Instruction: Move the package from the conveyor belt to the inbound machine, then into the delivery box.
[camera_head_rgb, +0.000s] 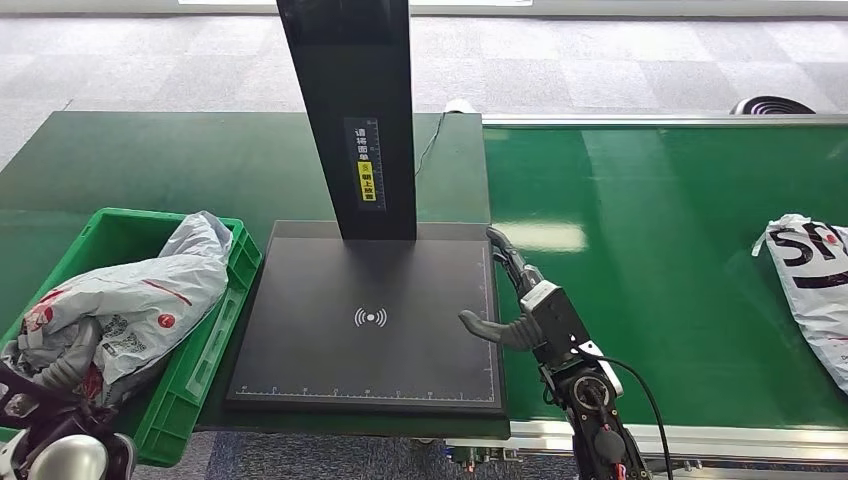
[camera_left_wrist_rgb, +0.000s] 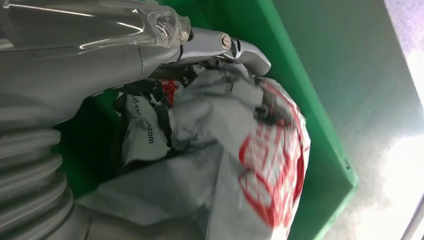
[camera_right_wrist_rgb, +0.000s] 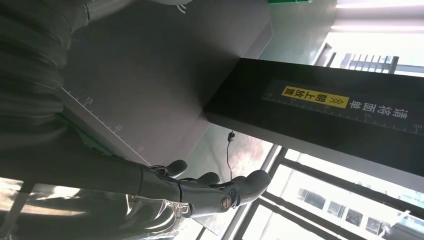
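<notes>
Two packages (camera_head_rgb: 130, 300) (camera_head_rgb: 815, 290), one green bin (camera_head_rgb: 225, 330)

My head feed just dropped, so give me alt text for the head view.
A grey package lies in the green box at left, beside the black scanner plate with its upright post. The right hand hovers open at the plate's right edge. Another package lies on the green belt, far right.

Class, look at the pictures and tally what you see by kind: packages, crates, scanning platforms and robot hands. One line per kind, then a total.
Packages: 2 (grey package in the crate, white package on the belt)
Green crates: 1
Black scanning platforms: 1
Robot hands: 2 (left hand, right hand)
Total: 6
</notes>
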